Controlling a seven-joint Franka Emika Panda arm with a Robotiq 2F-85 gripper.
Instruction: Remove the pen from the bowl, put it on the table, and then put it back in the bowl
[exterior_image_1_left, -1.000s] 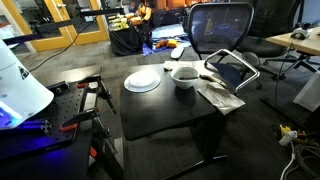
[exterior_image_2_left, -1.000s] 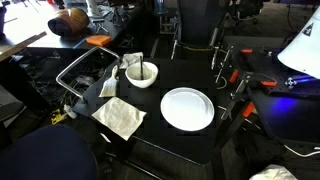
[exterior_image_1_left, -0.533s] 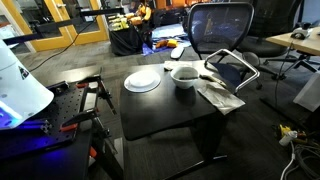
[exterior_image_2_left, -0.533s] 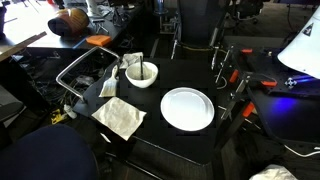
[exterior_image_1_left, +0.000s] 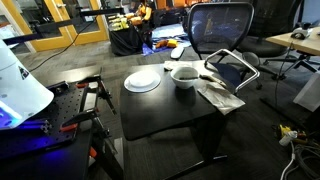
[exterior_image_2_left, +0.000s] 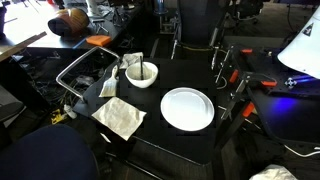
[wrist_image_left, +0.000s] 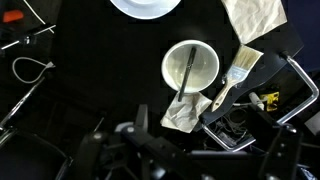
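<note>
Wrist view, looking down from well above: pen (wrist_image_left: 185, 72) slanted inside bowl (wrist_image_left: 207, 68), reaching nearly from rim to rim, 1 end up against the rim on the side of a crumpled paper (wrist_image_left: 180, 116). Probably propped so by the curved wall, with that end raised and easier to pinch than a pen flat on the bottom. Bowl standing on the table (wrist_image_left: 90, 60) near an edge, touching or overlapping the paper; cannot tell which.

Just beside the bowl, a brush (wrist_image_left: 228, 85) lying slantwise, close enough to crowd a finger coming down on that side. Farther out, a plate (wrist_image_left: 148, 6), apart from the bowl, and a flat cloth (wrist_image_left: 256, 20) at a corner. Between bowl and plate, bare black top: by my guess the handiest spot for laying the pen down. Off the table edge, a chair armrest (wrist_image_left: 288, 95).

Same layout in both exterior views: bowl (exterior_image_1_left: 184, 81) (exterior_image_2_left: 141, 82) near an edge, plate alongside.

Gripper visible at the bottom of the wrist view, fully open and holding nothing. Judging by the pen in the bowl, step 1 of 3 not yet done. Bowl close to the middle of the wrist view, likely for lining up a straight descent onto the pen's raised end.
</note>
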